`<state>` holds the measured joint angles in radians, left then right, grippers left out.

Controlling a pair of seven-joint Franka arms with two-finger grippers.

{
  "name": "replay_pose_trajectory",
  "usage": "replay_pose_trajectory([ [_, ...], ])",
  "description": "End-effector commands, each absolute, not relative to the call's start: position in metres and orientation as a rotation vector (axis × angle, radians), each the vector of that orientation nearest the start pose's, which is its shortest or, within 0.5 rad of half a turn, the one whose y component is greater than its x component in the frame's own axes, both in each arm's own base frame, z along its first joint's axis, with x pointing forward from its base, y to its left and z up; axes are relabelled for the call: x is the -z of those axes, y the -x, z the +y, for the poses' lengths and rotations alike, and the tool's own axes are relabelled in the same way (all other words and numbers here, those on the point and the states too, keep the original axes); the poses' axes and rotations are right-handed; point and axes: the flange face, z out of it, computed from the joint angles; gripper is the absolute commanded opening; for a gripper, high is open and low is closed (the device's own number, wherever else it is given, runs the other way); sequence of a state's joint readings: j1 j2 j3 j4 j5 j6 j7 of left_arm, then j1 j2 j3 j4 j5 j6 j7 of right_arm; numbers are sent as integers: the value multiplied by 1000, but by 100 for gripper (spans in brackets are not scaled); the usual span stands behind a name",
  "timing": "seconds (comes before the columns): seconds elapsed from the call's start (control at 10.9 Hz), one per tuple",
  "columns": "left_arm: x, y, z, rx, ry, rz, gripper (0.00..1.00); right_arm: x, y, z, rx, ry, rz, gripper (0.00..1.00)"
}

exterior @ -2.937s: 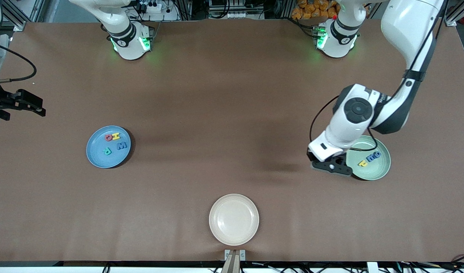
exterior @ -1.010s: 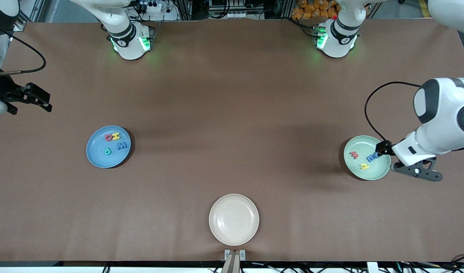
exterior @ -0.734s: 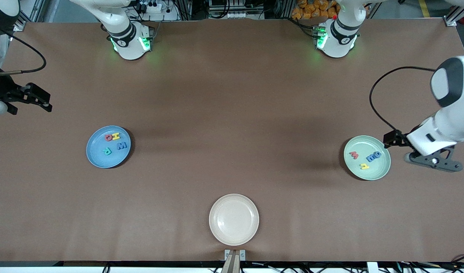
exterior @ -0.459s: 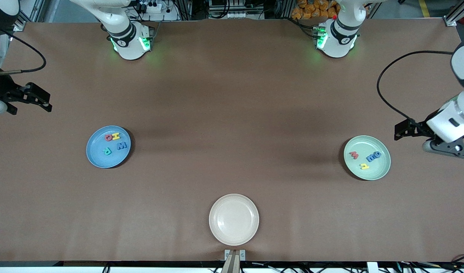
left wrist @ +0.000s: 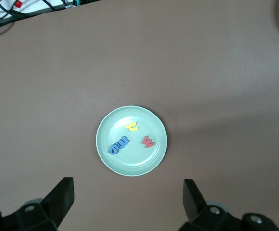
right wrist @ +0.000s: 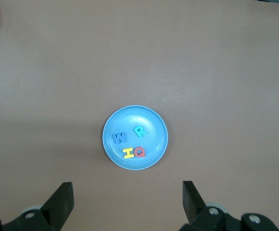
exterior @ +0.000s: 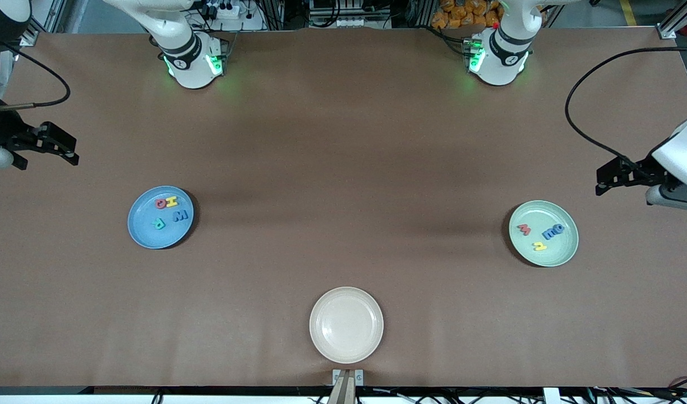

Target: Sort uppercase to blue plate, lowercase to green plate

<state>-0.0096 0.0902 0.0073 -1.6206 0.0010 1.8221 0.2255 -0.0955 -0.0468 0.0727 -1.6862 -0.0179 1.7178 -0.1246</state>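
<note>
Sorting appears complete, judging by how the letters lie. Nearest the front camera, at the desk's [exterior: 343, 140] 6 o'clock edge, sits a cream plate [exterior: 346, 325] with nothing in it.

Farther back, toward the right arm's end of the desk, the blue plate [exterior: 142, 235] carries the uppercase [exterior: 169, 212] set. On that plate's face, the red O or Q [exterior: 161, 203] and the yellow H [exterior: 171, 201] touch at about 12 o'clock. The blue W [exterior: 180, 216] lies near 3 o'clock and the teal-green R [exterior: 158, 224] near 6 o'clock.

Toward the left arm's end, the green plate [exterior: 562, 255] carries the lowercase [exterior: 542, 234] set. The red w [exterior: 524, 229] lies near 9 o'clock on its face and the yellow letter [exterior: 539, 246] near 6 o'clock. The two blue letters [exterior: 553, 231] touch each other at about 3 o'clock.

No letter shows loose on the desk, so nothing seems left to move.

Farther still, the left gripper [exterior: 609, 180] hangs over bare desk at the left arm's end, at about 2 o'clock from the green plate. Its fingers [left wrist: 61, 195] are spread wide and hold nothing.

The right gripper [exterior: 60, 147] waits over the right arm's end of the desk, at about 10 o'clock from the blue plate. Its fingers [right wrist: 62, 198] are likewise spread and hold nothing.
</note>
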Motion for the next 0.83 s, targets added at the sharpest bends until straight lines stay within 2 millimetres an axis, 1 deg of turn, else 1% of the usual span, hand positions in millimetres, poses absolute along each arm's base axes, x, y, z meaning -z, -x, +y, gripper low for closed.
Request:
replay_pose_trajectory([
  [0.0,-587,-598,-3,181,3121,363,100,-621,-546,-4,132,3142,-82,100],
  [0.09,-589,-597,-9,185,3108,381,100,-620,-545,-8,123,3145,-77,100],
  [0.28,-587,-598,-12,172,3065,398,100,-615,-546,-9,101,3154,-74,100],
  [0.37,-589,-597,-21,167,3005,437,100,-611,-544,-11,55,3153,-54,100],
  [0.46,-592,-596,-26,179,3008,377,100,-609,-541,-14,12,3143,-38,100],
  [0.55,-597,-596,-30,199,3019,275,100,-608,-541,-19,7,3142,-16,100],
  [0.64,-597,-595,-35,172,3026,258,100,-606,-541,-23,2,3140,15,100],
  [0.73,-602,-595,-33,181,3030,249,100,-606,-541,-22,-5,3139,44,100],
])
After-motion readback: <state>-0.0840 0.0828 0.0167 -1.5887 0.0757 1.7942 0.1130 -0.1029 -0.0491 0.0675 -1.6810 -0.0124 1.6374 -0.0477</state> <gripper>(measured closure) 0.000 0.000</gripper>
